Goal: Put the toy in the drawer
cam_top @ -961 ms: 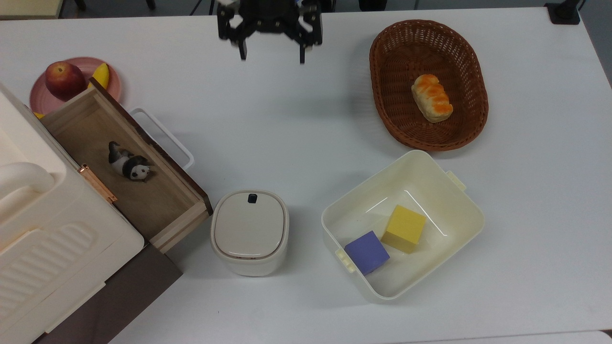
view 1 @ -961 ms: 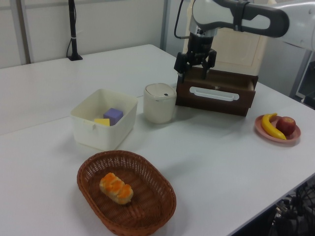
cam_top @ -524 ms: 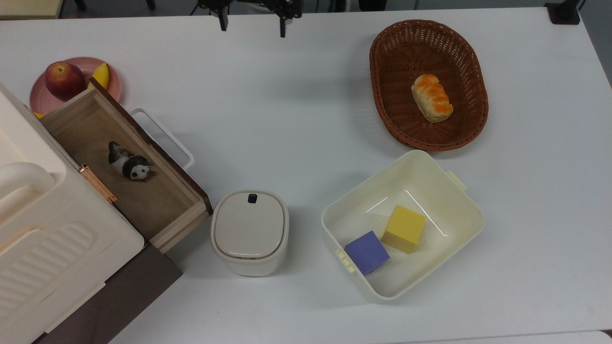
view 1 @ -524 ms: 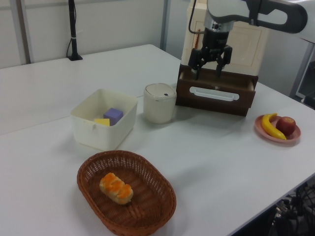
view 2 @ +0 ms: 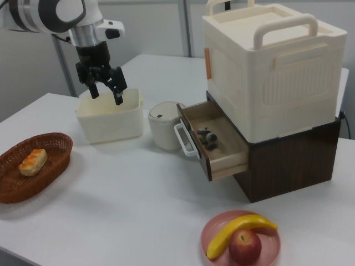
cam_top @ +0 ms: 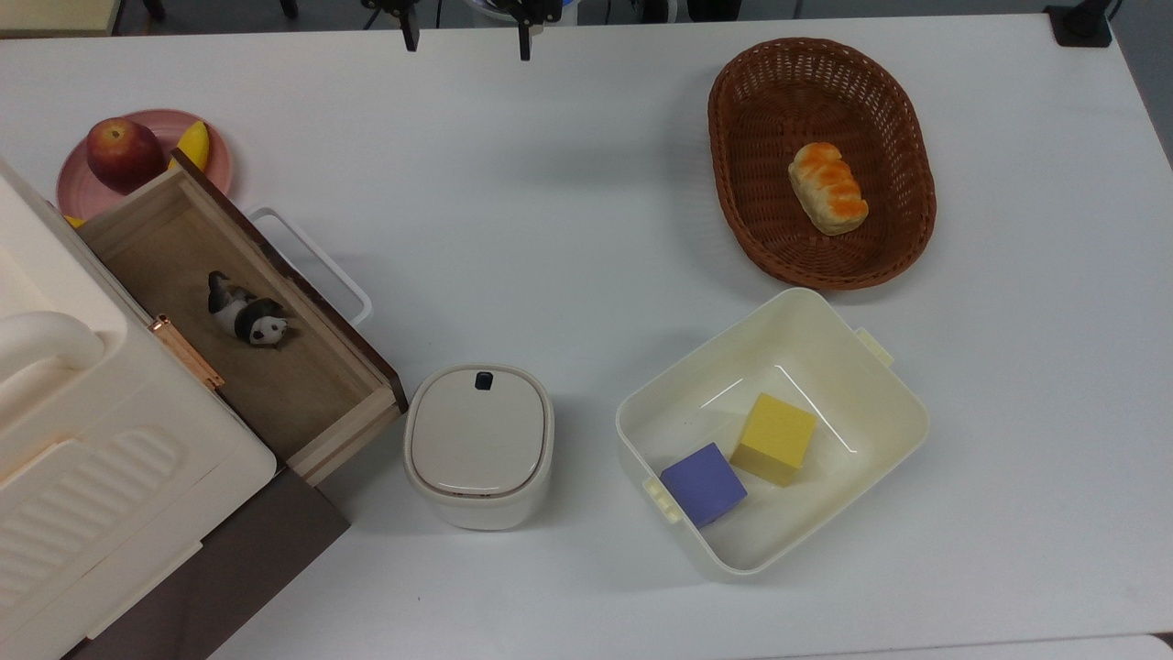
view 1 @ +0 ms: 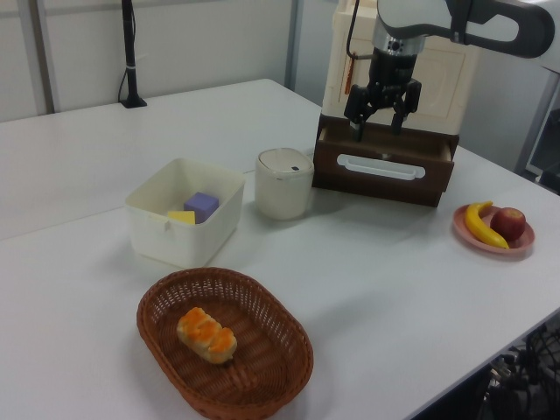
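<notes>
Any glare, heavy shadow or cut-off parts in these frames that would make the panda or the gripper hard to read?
Top view: even light, soft shadows, the tiny black-and-white panda toy clear in the open light-wood drawer; the black two-finger gripper is cut off by the top edge. Right view: the toy is small and dark; the gripper stands clear, open.

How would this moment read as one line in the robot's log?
panda toy: lying in open drawer | gripper: empty, jaws open, raised above table | task: toy placed

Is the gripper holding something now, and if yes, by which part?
Nothing is held. The gripper is open and empty above the table; the toy lies in the drawer.
</notes>
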You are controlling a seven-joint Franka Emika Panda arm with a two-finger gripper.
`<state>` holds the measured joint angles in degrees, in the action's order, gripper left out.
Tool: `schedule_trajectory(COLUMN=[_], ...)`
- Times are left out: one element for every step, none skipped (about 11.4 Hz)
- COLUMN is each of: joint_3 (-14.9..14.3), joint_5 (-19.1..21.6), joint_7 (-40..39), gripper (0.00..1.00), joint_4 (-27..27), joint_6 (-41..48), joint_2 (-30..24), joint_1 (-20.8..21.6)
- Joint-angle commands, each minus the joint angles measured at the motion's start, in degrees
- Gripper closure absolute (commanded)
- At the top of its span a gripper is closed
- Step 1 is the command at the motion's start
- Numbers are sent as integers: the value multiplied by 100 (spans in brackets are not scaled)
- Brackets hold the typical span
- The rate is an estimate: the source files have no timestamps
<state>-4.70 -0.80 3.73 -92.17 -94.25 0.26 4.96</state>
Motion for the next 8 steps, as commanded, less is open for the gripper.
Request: schedule_trajectory(joint_3=[-119, -119, -119, -119, -119, -110, -110, -119], joint_5=[19, 19, 19, 19, 19, 19, 19, 19], joint_7=[-276, -276, -285, -293, -320, -320, -329, -329], gripper=[0, 0, 0, 0, 0, 0, 0, 0], joint_4=[-161, -161, -161, -161, -161, -161, -161, -152], joint_6=[39, 56, 65, 65, 74, 74, 74, 65], joint_2=[-167, -167, -167, -167, -167, -158, -158, -158], joint_1=[119, 119, 119, 119, 119, 128, 110, 101])
